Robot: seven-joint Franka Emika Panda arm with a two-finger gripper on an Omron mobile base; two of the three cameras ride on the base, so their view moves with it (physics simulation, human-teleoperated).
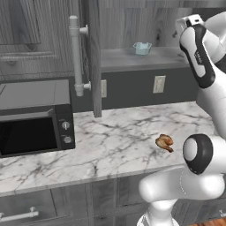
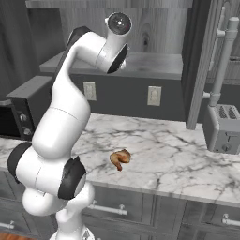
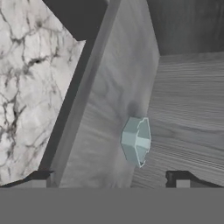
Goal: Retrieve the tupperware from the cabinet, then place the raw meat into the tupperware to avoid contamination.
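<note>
- Tupperware [image 1: 142, 48]: one piece, pale teal and translucent, standing upright on the grey shelf inside the cabinet [image 1: 92, 57], close to the back wall; nothing can be seen inside it.
- Cabinet: one upper unit with its two doors swung open, edges toward the base cameras, one long silver bar handle [image 1: 76, 55] on each door. The shelf holds the one container.
- Raw meat [image 1: 164, 142]: one brown-orange lump, lying on the marble counter [image 1: 110, 141] near its front edge, well apart from the container above.
- Gripper [image 3: 109, 179]: one, its two dark finger tips [image 3: 40, 176] standing wide apart with nothing between them; in the hand view the teal container sits ahead of the tips, not touching either.
- Microwave [image 1: 35, 117]: one, dark, on the counter at the left, door closed.
- Toaster [image 2: 224, 127]: one, grey metal, on the counter at the right; its slots look empty.
- Wall outlets: two pale plates [image 2: 153, 95] on the dark backsplash below the shelf.
</note>
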